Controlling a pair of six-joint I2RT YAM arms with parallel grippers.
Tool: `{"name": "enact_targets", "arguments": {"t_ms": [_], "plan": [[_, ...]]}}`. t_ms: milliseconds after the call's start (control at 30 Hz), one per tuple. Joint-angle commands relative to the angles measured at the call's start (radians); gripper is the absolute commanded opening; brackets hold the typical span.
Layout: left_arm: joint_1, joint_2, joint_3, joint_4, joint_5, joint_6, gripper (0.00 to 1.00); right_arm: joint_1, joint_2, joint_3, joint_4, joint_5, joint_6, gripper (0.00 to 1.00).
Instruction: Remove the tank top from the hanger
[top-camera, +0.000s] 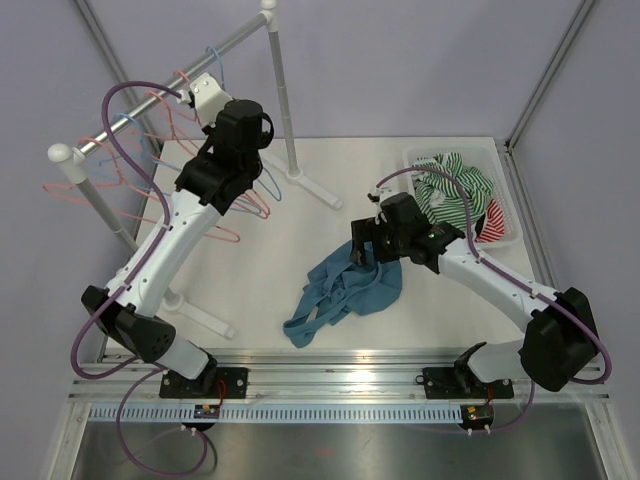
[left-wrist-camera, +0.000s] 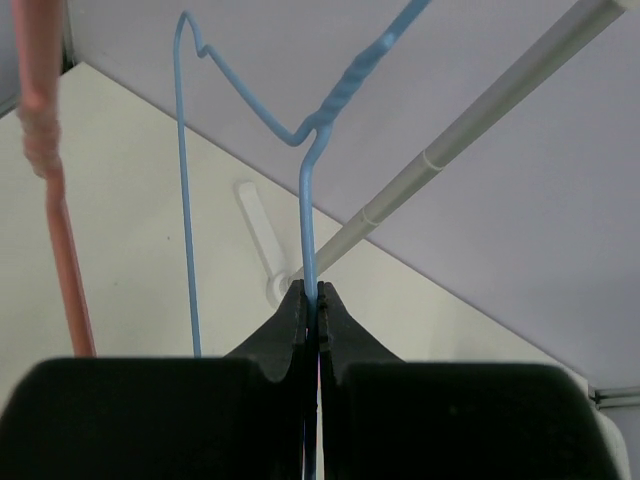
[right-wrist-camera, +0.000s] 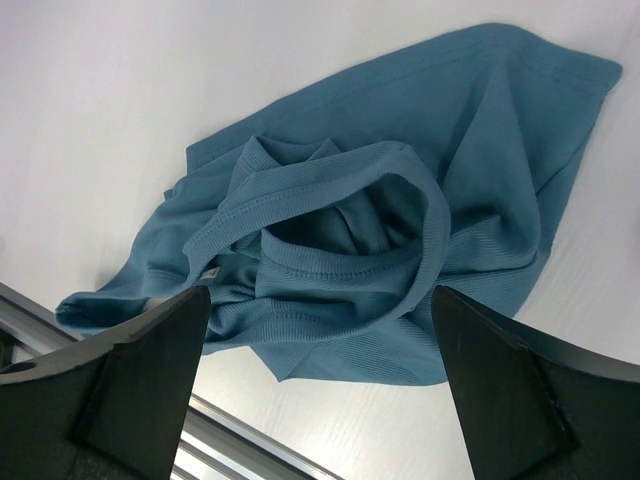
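Pinching the blue hanger (left-wrist-camera: 306, 210) wire at its very tips, left gripper (left-wrist-camera: 317, 292) risks letting it twist free; right gripper (right-wrist-camera: 320, 305), spread wide over the tank top (right-wrist-camera: 480, 150), may snag loose fabric

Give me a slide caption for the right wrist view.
Open right gripper hovers above the crumpled teal tank top on the white table.

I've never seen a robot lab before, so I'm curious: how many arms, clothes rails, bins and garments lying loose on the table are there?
Arms: 2 (left arm, right arm)
Clothes rail: 1
Bin: 1
Loose garment on the table: 1, the teal tank top
Total: 5
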Motion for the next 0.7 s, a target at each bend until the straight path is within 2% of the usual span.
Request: {"name": "enact_targets", "arguments": {"t_ms": [0, 200, 233, 367, 433, 467, 567, 600, 667], "plan": [[0.019, -0.021, -0.063, 0.046, 0.046, -0.072, 0.00, 0.026, 0.002, -0.008, 0.060, -0.050, -0.023, 1.00], [0.029, -0.024, -0.096, 0.059, 0.081, -0.102, 0.00, 0.055, 0.017, -0.014, 0.052, -0.026, -0.037, 0.99], [0.027, -0.023, -0.094, 0.059, 0.086, -0.103, 0.03, 0.075, 0.025, -0.017, 0.060, -0.018, -0.035, 1.00], [0.029, -0.035, -0.085, 0.063, 0.132, -0.100, 0.42, 0.155, 0.074, -0.017, 0.065, 0.048, -0.029, 0.99], [0.027, -0.046, -0.084, 0.072, 0.153, -0.088, 0.53, 0.182, 0.118, -0.017, 0.071, 0.117, -0.020, 0.99], [0.029, -0.052, -0.079, 0.072, 0.190, -0.077, 0.64, 0.199, 0.135, -0.017, 0.074, 0.124, -0.002, 1.00], [0.027, -0.055, -0.038, 0.045, 0.245, -0.062, 0.82, 0.225, 0.203, -0.028, 0.112, 0.134, 0.019, 0.99], [0.027, -0.070, -0.033, 0.045, 0.262, -0.053, 0.99, 0.229, 0.242, -0.028, 0.128, 0.163, 0.025, 0.99], [0.027, -0.093, -0.041, 0.057, 0.310, -0.048, 0.99, 0.236, 0.290, -0.022, 0.126, 0.192, 0.035, 0.99]]}}
